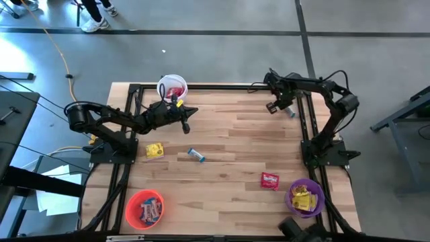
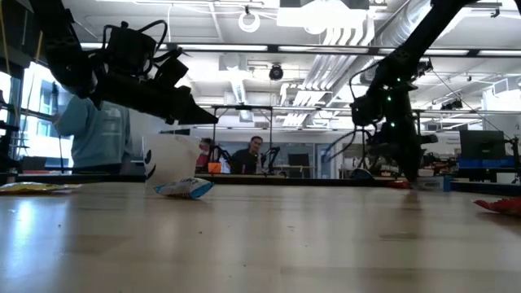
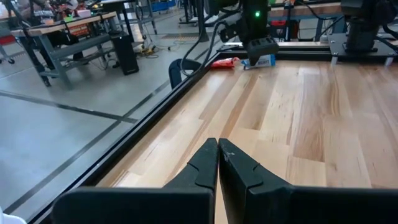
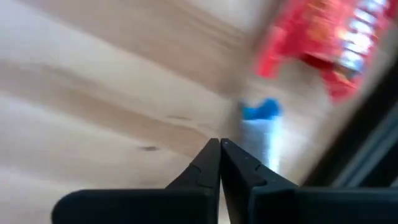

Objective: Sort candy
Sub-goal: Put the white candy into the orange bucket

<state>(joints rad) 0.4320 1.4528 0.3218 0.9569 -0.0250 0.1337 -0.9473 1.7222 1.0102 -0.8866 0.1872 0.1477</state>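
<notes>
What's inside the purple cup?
The purple cup at the table's near right corner has yellow candy packets piled inside. How many there are, and whether anything lies underneath them, cannot be seen, because the top ones cover the rest.

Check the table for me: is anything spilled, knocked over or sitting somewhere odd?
Nothing spilled. The white cup, orange cup and purple cup stand upright with candy inside. Still loose on the wood: a yellow packet, a blue-and-white bar, a red packet, and another bar beside the right pincer.
</notes>
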